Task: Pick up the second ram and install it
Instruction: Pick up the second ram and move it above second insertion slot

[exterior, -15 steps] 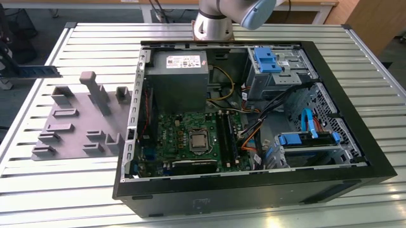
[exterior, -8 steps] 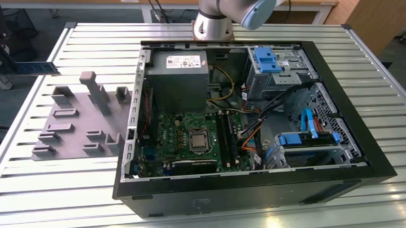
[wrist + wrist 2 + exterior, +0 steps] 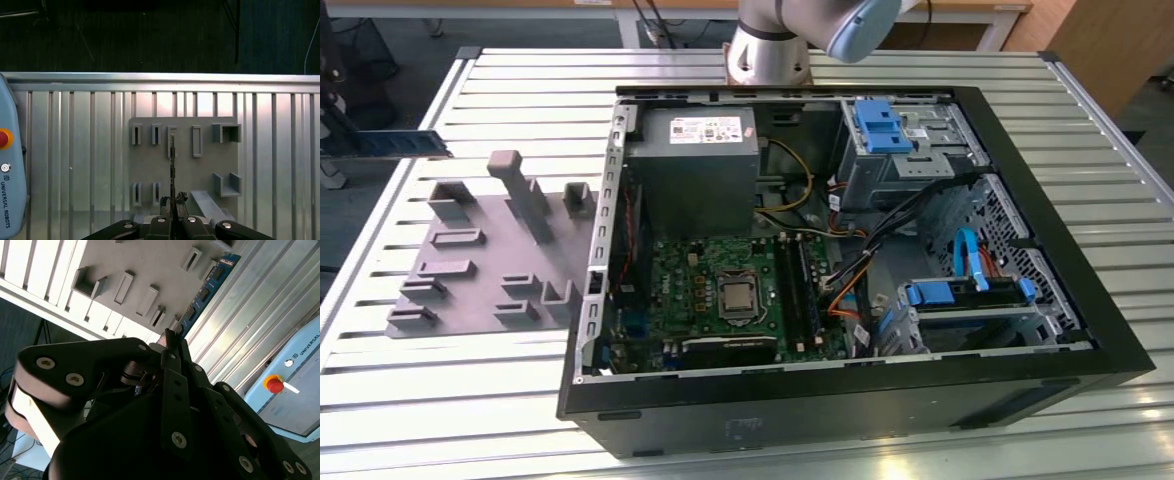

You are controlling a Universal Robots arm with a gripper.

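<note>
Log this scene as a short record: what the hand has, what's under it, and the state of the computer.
Hand: the hand is closed on the stick
Held item: thin blue-green memory stick with dark chips, sticking out past the fingertips
Behind the stick: grey plastic holder tray in the first wrist view
Surface: ribbed metal table
Computer: open black computer case lying on its side, green motherboard exposed
Install status: stick not yet at the case

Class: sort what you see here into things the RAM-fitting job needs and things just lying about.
Job: second ram, gripper clamping it, black memory slots, open computer case.
Lying about: grey holder tray, blue pendant with red button, slatted table.
</note>
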